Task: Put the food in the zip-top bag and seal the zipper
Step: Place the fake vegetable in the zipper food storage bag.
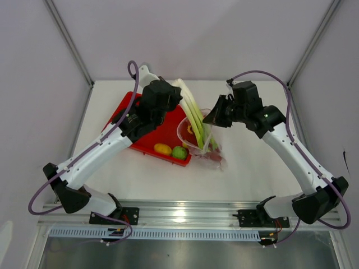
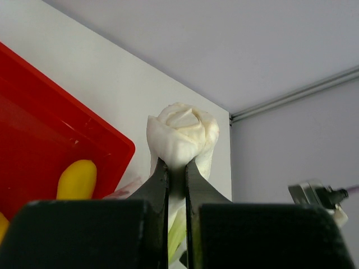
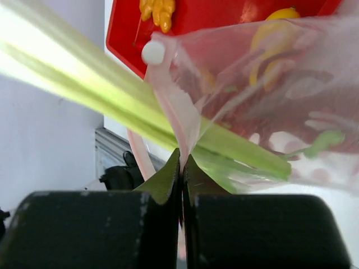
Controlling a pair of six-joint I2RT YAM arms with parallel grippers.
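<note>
The leek [image 1: 193,112] slants from its white end down into the zip-top bag [image 1: 203,143], which lies right of the red tray [image 1: 147,137]. My left gripper [image 1: 177,93] is shut on the leek's white bulb end [image 2: 182,131], pinched between its fingers [image 2: 159,179]. My right gripper [image 3: 182,159] is shut on the bag's pinkish zipper strip [image 3: 178,112] at the mouth, holding it up; the green stalk [image 3: 112,95] passes through the mouth just above it. A yellow fruit [image 1: 162,149] and a green fruit [image 1: 179,152] sit on the tray. Reddish pieces [image 1: 215,156] show through the bag.
An orange ruffled piece [image 3: 159,10] lies on the tray [image 3: 196,17]. White walls and metal frame posts [image 1: 70,42] close in the table at the back and sides. A metal rail [image 1: 185,216] runs along the near edge between the arm bases.
</note>
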